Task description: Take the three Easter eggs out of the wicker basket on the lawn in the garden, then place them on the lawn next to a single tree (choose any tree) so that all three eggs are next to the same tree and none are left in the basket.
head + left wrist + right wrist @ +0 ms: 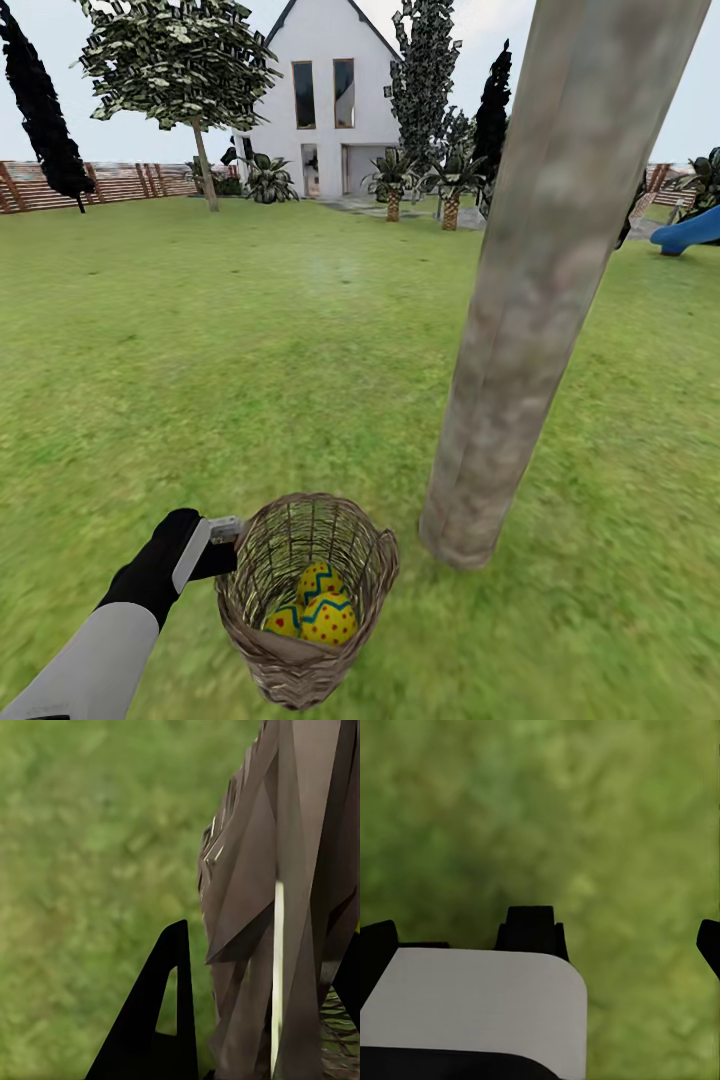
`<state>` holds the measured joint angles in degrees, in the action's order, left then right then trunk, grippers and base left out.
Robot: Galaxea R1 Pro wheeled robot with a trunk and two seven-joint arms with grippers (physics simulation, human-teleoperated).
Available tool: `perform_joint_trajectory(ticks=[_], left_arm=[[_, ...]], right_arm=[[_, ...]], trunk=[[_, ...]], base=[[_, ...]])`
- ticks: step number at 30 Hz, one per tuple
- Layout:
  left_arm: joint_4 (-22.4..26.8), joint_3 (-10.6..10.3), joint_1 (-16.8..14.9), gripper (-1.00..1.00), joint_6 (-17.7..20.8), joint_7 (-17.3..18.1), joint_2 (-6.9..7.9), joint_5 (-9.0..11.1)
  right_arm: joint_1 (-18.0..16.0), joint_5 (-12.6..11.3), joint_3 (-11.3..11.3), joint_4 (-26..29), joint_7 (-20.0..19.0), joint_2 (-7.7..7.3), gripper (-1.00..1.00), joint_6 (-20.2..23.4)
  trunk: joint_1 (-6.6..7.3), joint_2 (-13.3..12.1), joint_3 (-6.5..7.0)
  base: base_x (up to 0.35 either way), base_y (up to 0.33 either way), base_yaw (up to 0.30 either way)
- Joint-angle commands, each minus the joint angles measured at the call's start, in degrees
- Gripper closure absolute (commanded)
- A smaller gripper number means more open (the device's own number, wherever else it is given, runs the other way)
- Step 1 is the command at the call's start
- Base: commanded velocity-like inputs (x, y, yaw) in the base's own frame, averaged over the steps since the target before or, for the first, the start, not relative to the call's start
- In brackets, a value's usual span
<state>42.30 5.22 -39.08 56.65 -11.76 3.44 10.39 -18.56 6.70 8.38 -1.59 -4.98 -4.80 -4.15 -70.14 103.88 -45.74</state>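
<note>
The robot's left arm point(110, 640) reached forward and up from the lower left corner of the head view, its white forearm giving way to a black wrist and a grey-white gripper body. The left gripper point(238, 540) sat at the rim of the wicker basket point(300, 660), and in the left wrist view its two dark fingers point(161, 1012) stood on either side of the woven wall, apparently clamped on it. In the right wrist view, the right gripper point(619, 934) hung with its black fingertips point(531, 926) spread wide apart, a white housing beneath them
</note>
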Motion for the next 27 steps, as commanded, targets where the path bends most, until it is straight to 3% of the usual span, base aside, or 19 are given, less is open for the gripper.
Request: perform_joint_trajectory(ticks=[1, 27], left_arm=[[0.06, 0.05, -0.04, 1.00, 0.12, -0.46, -0.01, 1.21], [0.06, 0.05, -0.04, 1.00, 0.04, -0.46, -0.01, 1.21]], right_arm=[[-0.07, 0.59, 0.50, -0.17, -0.12, -0.03, -1.00, -0.33], [-0.07, 0.61, 0.50, -0.17, -0.21, -0.03, -1.00, -0.42]], trunk=[[-0.22, 0.44, -0.23], [-5.93, 10.87, -4.90]], base=[[0.000, 0.000, 0.000], [0.000, 0.000, 0.000]])
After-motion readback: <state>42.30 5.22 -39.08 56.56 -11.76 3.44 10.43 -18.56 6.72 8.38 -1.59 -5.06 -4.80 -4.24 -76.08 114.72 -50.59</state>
